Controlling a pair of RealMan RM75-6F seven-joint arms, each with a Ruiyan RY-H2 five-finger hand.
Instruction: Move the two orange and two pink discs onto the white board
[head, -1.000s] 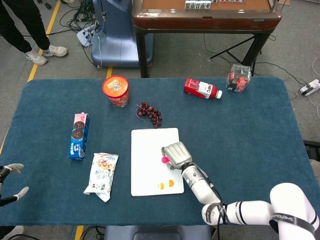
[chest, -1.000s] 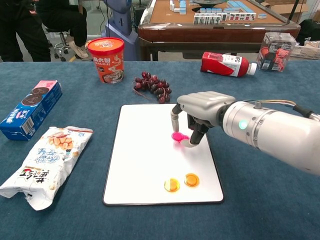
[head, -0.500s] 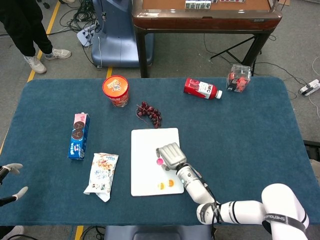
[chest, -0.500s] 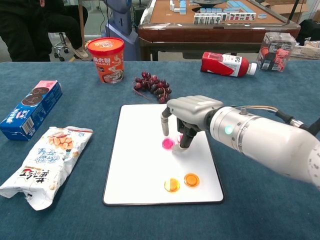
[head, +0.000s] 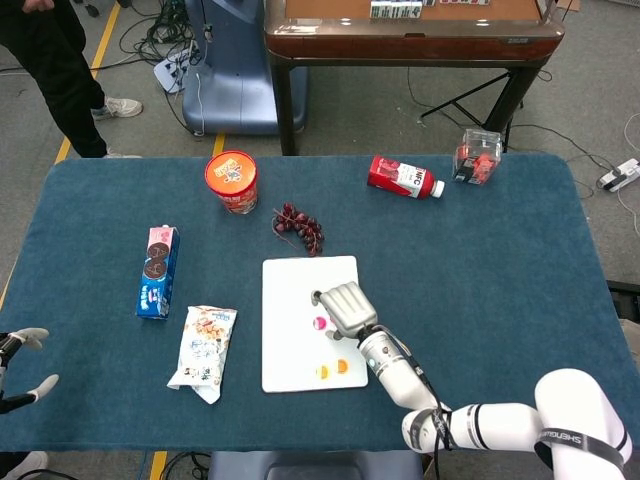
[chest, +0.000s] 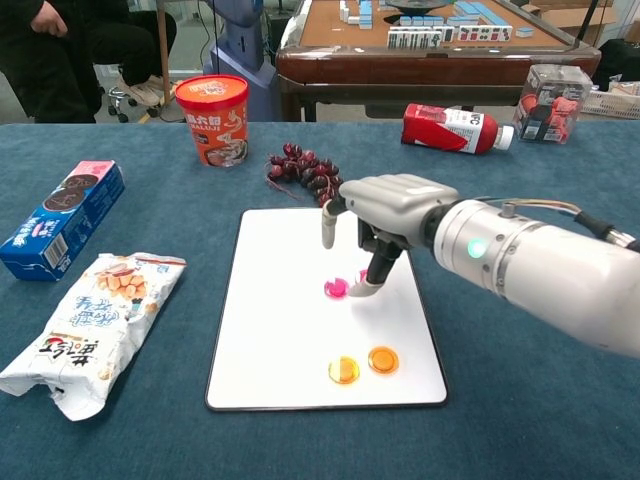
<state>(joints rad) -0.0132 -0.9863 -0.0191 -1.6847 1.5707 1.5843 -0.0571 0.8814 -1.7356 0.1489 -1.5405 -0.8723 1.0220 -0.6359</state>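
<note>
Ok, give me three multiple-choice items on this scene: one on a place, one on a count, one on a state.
1. Where do the grapes lie?
A. On the white board
B. On the cloth beyond the board's far edge
C. Beside the snack bag

2. How many orange discs are on the white board?
A. One
B. Two
C. Three

3. The red bottle is:
A. Upright
B. Held
C. Lying on its side

Key: B, grapes sit past the far edge; B, two lie side by side; C, it rests lengthwise on the cloth.

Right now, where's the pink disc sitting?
In the chest view, a pink disc lies mid white board, just left of the right robot hand, above the two orange discs.
</note>
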